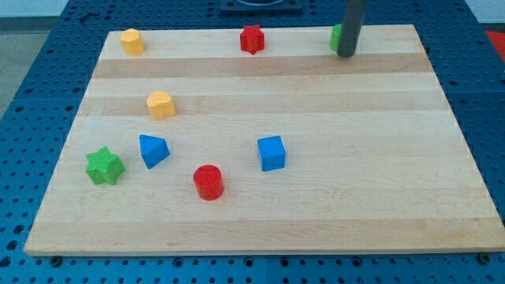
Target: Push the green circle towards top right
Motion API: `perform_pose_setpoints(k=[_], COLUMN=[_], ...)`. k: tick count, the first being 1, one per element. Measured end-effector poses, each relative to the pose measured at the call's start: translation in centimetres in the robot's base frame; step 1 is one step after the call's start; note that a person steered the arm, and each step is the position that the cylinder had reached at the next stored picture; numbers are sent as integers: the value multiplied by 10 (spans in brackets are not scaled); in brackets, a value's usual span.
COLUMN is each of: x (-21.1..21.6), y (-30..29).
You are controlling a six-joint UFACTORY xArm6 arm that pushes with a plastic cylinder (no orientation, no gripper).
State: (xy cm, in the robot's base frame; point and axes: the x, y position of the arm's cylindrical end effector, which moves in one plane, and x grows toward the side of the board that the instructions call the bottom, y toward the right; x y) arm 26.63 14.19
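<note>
The green circle (336, 38) sits near the board's top edge, right of centre, mostly hidden behind my rod. Only its left side shows. My tip (346, 54) rests on the board right against the block, at its lower right side.
Wooden board (316, 205) on a blue pegboard. Red star (252, 39) and yellow hexagon (132, 41) along the top edge. Yellow heart (160, 104), blue triangle (153, 150), green star (104, 166), red cylinder (208, 182) and blue cube (271, 153) lie lower down.
</note>
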Motion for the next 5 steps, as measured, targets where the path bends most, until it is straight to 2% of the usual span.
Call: perform_pose_setpoints(k=[2,5], x=[-10,-26], y=[-36,-33])
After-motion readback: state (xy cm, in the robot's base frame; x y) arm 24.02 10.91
